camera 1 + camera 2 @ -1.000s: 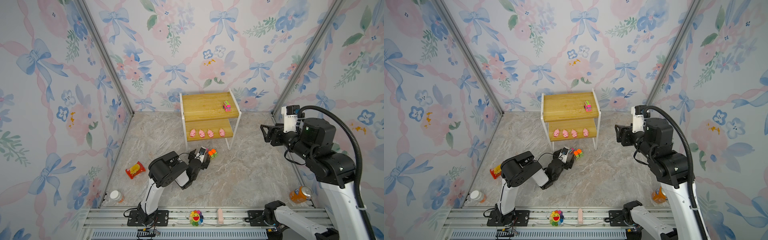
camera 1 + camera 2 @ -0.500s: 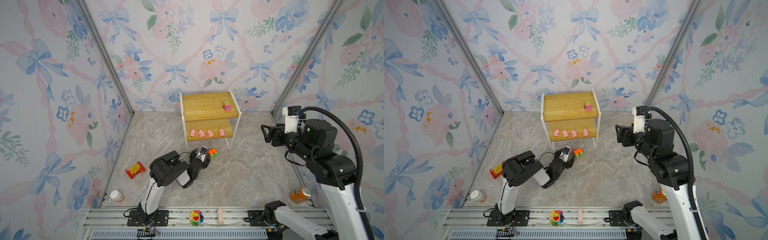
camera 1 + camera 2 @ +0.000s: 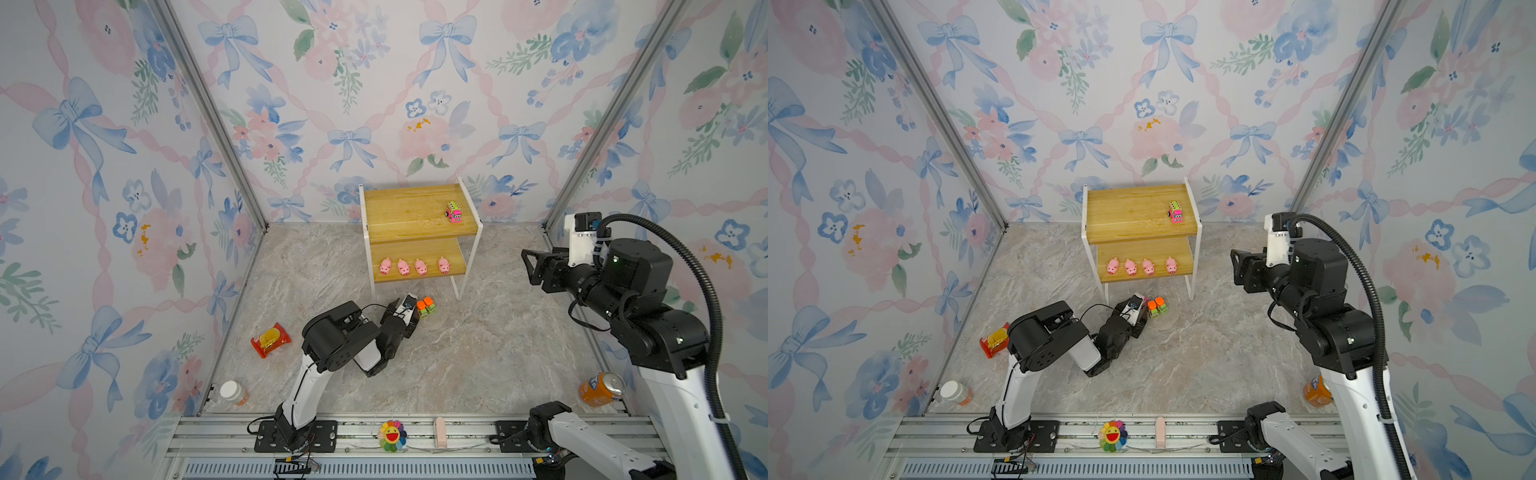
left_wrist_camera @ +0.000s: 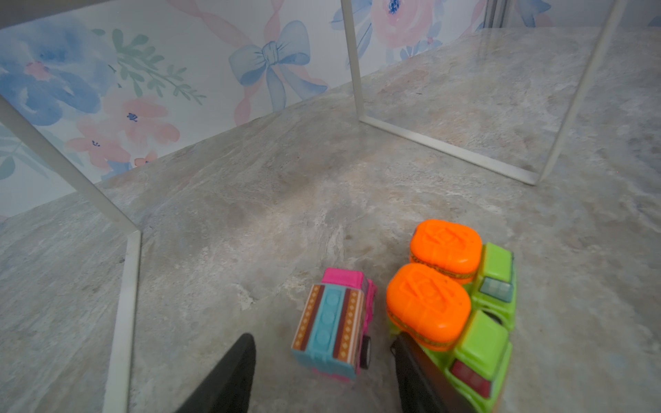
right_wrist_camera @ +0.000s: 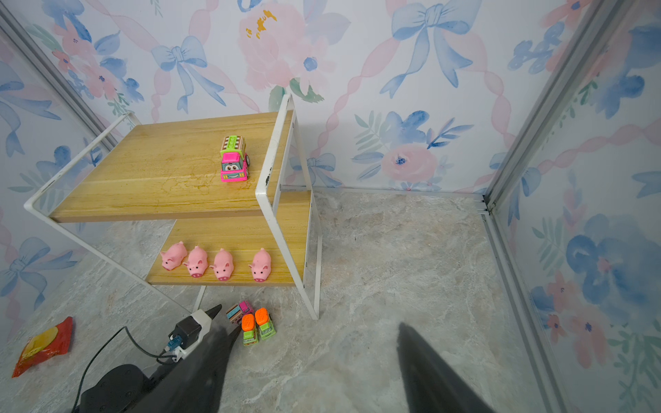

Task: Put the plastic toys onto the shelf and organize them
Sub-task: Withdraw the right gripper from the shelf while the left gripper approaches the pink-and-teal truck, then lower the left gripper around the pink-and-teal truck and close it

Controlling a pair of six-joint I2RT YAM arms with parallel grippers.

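My left claw [image 4: 322, 339] stands apart, straddling the pink striped truck [image 4: 334, 323] on the floor just in front of the shelf [image 3: 409, 210]. It looks like light, hard, slick plastic on wheels, so I'd pinch its flat sides low, clear of the green trucks [image 4: 429, 307] just beside it.
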